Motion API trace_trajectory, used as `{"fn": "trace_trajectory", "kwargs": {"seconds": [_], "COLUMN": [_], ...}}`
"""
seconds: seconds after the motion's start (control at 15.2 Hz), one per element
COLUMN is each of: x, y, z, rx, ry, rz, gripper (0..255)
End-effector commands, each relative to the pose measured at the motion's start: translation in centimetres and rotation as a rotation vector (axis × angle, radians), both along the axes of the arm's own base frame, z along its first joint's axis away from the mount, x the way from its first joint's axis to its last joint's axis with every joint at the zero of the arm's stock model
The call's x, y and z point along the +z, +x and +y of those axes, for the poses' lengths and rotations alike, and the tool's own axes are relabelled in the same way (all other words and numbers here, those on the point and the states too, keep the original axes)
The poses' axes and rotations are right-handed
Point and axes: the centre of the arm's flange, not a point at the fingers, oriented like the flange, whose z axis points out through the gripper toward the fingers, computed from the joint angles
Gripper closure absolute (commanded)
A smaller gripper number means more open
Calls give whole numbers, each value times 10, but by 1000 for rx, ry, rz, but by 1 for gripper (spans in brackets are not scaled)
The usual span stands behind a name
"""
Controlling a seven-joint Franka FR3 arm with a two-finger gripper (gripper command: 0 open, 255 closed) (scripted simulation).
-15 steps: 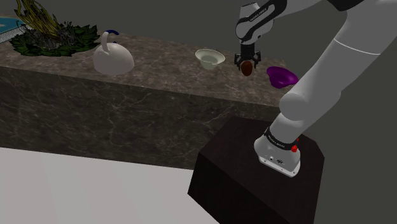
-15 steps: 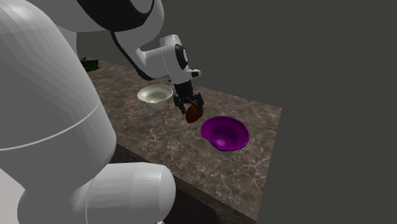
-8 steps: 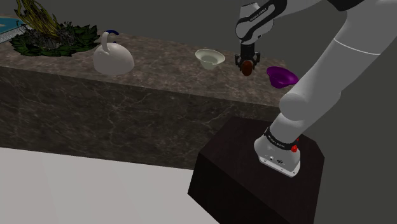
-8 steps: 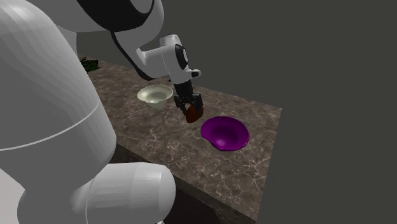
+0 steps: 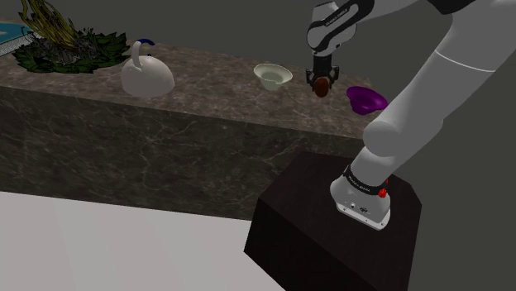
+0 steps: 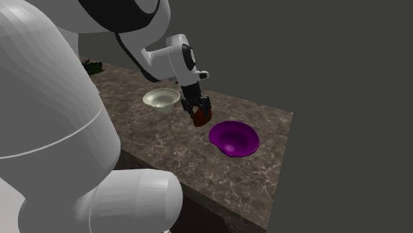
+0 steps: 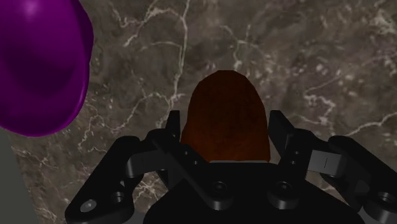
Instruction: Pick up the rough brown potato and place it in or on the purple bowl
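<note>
My black gripper (image 5: 321, 85) is shut on the reddish-brown potato (image 5: 320, 87) and holds it a little above the dark marble counter (image 5: 207, 78). The second exterior view has the potato (image 6: 200, 118) hanging between the purple bowl (image 6: 233, 138) and a white bowl (image 6: 161, 98). Seen from the wrist, the potato (image 7: 224, 118) is clasped between both fingers (image 7: 278, 127), with the purple bowl (image 7: 38, 63) off to one side on the counter. The purple bowl (image 5: 365, 99) lies to the shoulder view's right of the gripper.
A white swan-shaped vessel (image 5: 146, 76) and a dark plant arrangement (image 5: 66, 41) stand further along the counter at the shoulder view's left. The black stand (image 5: 331, 223) sits in front of the counter's front face. The counter ends just past the purple bowl.
The fingers closed on the potato a second ago. Since then the gripper has lifted it slightly off the counter.
</note>
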Motion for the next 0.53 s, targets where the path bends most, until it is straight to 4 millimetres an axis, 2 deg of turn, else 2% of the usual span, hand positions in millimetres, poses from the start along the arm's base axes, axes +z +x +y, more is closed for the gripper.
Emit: {"fn": "trace_trajectory", "kwargs": {"seconds": [0.0, 0.46], "x": [9, 46], "y": [0, 0], "z": [1, 1], "rx": [0, 0], "ry": [0, 0], "rz": [0, 0], "gripper": [255, 255]}}
